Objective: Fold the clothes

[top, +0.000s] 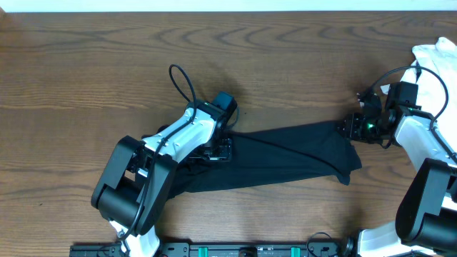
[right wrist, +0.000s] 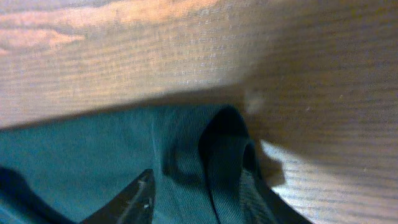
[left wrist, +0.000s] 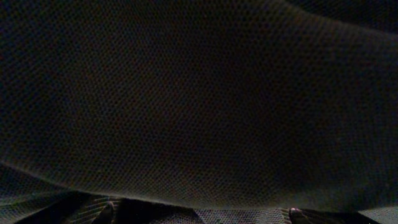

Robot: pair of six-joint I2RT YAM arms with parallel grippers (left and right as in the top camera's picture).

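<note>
A brown wooden table point(top: 86, 64) with strong grain carries everything. The black short-sleeved T-shirt of soft fabric point(top: 285, 153) lies on the middle of the table, pulled out into a long, narrow band. The band runs from a little left of the table's centre towards its right side. It is not folded flat, and long creases go along its length. Its right end is wider and hangs down a little towards the front edge of the table.

The left gripper point(top: 220, 148) is at the left end of the band, low on the table's middle part. In the left wrist view the dark woven cloth fills almost the whole picture. The two fingertips point(left wrist: 106, 214) show at the bottom edge, far from each other, so the jaws stand wide apart.

The right gripper point(top: 348, 128) is at the right end of the band, on the table's right part. In its wrist view the jaws are apart and a raised fold of cloth lies between them. I cannot tell whether they touch it.

A crumpled white garment point(top: 437, 68) lies at the far right corner of the table.
</note>
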